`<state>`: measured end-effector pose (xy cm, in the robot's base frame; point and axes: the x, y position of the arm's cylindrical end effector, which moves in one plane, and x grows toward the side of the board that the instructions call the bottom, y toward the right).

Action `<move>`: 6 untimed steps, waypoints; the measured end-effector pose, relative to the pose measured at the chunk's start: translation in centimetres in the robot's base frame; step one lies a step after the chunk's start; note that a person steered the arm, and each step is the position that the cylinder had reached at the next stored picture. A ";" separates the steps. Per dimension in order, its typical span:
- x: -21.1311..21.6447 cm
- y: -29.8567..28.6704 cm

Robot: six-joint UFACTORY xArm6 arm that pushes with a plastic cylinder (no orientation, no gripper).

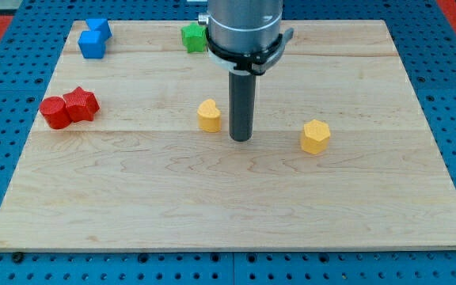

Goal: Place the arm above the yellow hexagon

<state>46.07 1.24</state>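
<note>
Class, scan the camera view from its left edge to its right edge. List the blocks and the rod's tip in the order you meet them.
red blocks → blue blocks → green block → yellow heart block → my tip → yellow hexagon

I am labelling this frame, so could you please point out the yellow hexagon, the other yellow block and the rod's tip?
yellow hexagon [315, 136], camera view, middle of its top face.
yellow heart-shaped block [209, 115], camera view, centre of the block.
my tip [241, 139], camera view, the rod's very end, between both yellow blocks.
</note>
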 end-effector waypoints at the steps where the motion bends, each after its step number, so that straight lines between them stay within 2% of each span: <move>1: -0.1 -3.4; 2: -3.0 -4.0; 3: -3.1 -4.2; 4: -4.8 3.7; 5: -8.9 7.7; 6: -4.1 11.6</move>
